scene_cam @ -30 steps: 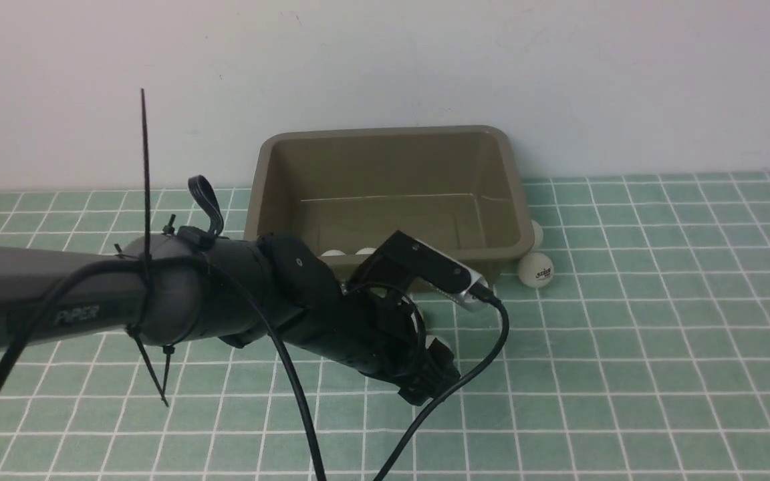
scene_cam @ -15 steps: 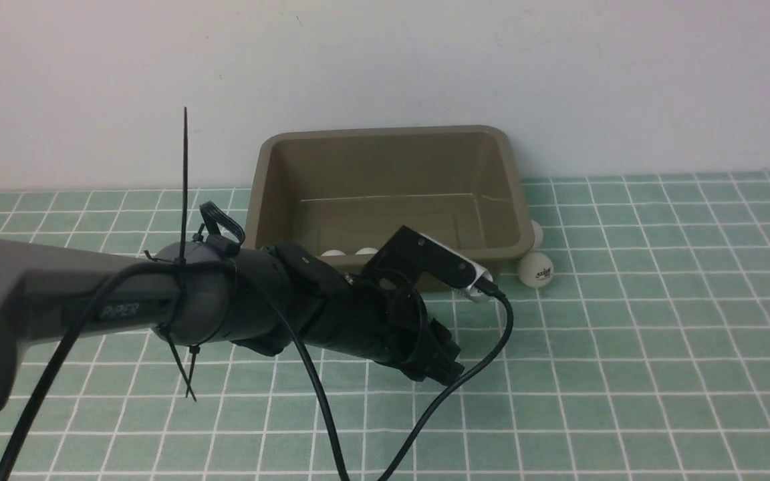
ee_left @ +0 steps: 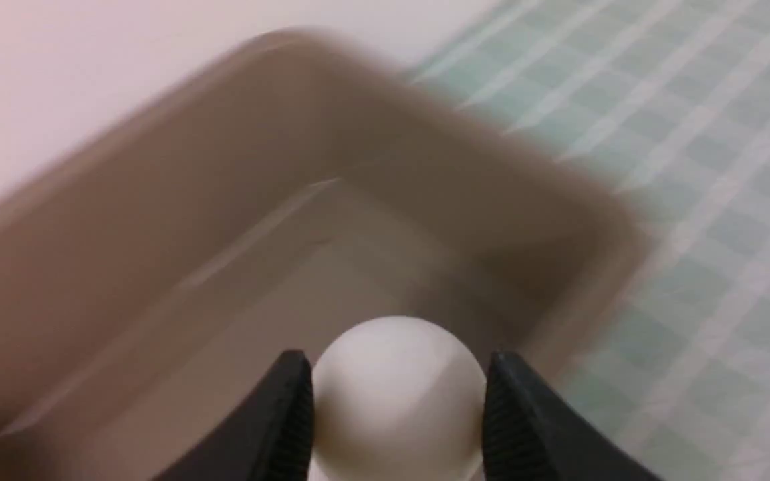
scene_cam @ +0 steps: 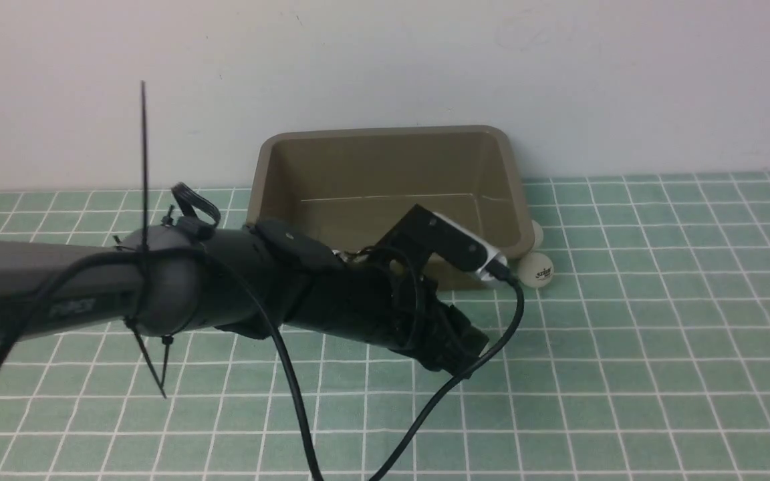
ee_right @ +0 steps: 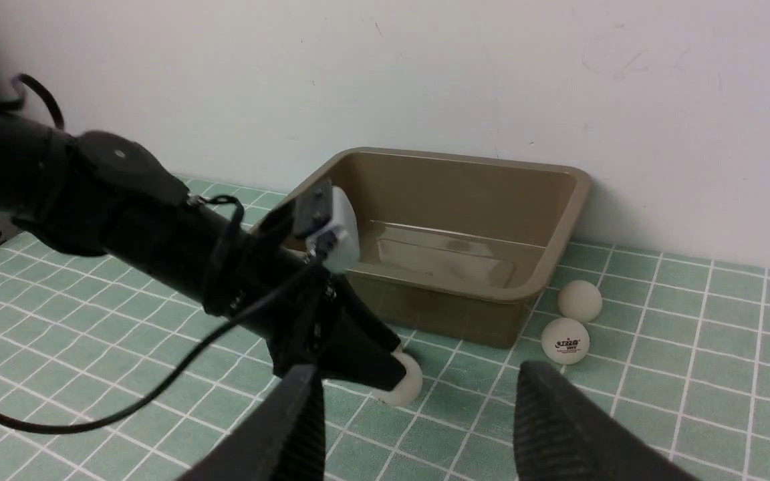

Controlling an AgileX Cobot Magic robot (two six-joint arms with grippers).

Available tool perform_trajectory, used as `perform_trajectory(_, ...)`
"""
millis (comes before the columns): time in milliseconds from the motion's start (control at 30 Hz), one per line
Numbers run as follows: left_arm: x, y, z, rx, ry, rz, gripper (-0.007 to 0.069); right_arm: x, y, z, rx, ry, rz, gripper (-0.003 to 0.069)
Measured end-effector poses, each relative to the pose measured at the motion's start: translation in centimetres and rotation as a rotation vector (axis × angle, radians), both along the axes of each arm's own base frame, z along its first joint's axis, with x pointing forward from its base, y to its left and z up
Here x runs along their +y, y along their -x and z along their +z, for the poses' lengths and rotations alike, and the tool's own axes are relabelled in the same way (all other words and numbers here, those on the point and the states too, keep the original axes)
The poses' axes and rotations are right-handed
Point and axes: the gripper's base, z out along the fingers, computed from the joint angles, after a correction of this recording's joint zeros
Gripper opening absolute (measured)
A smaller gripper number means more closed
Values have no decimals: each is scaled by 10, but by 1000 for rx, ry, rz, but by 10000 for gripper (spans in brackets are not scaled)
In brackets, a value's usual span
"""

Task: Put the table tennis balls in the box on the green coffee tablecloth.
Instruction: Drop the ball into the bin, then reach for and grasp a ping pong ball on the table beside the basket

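Your left gripper (ee_left: 397,366) has its jaws closed on a white ball (ee_left: 398,401), pinched squarely between both tips, just short of the near wall of the box (ee_left: 278,120). Your right gripper (ee_right: 418,371) stands open, holding nothing. Farther off, two more balls (ee_right: 565,340) lie on the green cloth (ee_right: 692,374) beside the box's right end.

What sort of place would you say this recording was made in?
Probably an indoor robotics test bench: a checked green tablecloth meets a plain white wall, and on it are a plastic box, loose table tennis balls and a cable-tied robot arm.
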Motion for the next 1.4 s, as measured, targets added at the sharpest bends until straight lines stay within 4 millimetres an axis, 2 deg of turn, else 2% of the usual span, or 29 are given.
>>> perform_trajectory(67, 22, -15, -8, -40, -90, 22, 293, 0, 1, -1, 11, 4, 7, 356)
perform_trajectory(133, 33, -24, -11, -69, -146, 9, 287, 1, 1, -2, 19, 7, 14, 356)
perform_trajectory(167, 41, -29, -15, -82, -174, -8, 235, 1, 1, -2, 23, 8, 16, 356)
perform_trajectory(233, 47, -33, -18, -97, -191, -36, 206, 1, 2, -3, 29, 11, 20, 356)
perform_trajectory(300, 53, -35, -20, -100, -194, -49, 247, 2, 2, -3, 32, 8, 24, 356)
perform_trajectory(367, 53, -37, -18, -104, -180, -51, 338, 2, 2, -3, 33, 9, 24, 356)
perform_trajectory(467, 54, -38, -13, -96, -145, -16, 420, 2, 2, -3, 33, 9, 25, 356)
perform_trajectory(667, 51, -25, 21, -70, 45, 71, 448, 2, 2, -3, 31, 8, 23, 356)
perform_trajectory(767, 34, -4, 43, -39, 174, -9, 448, 1, 1, -2, 23, 5, 18, 356)
perform_trajectory(867, 20, 17, 47, 44, 205, -128, 448, 1, 1, -2, 18, 3, 14, 356)
perform_trajectory(967, 13, 29, 44, 178, 225, -184, 448, 1, 1, -1, 13, 3, 10, 356)
perform_trajectory(1067, 16, 39, 30, 324, 107, -206, 448, 1, 1, -1, 13, 4, 10, 356)
perform_trajectory(1200, 24, 45, 13, 484, -12, -158, 448, 1, 1, -1, 12, 5, 9, 356)
perform_trajectory(1400, 23, 41, -11, 634, -23, -103, 448, 0, 0, 0, -3, -1, -2, 356)
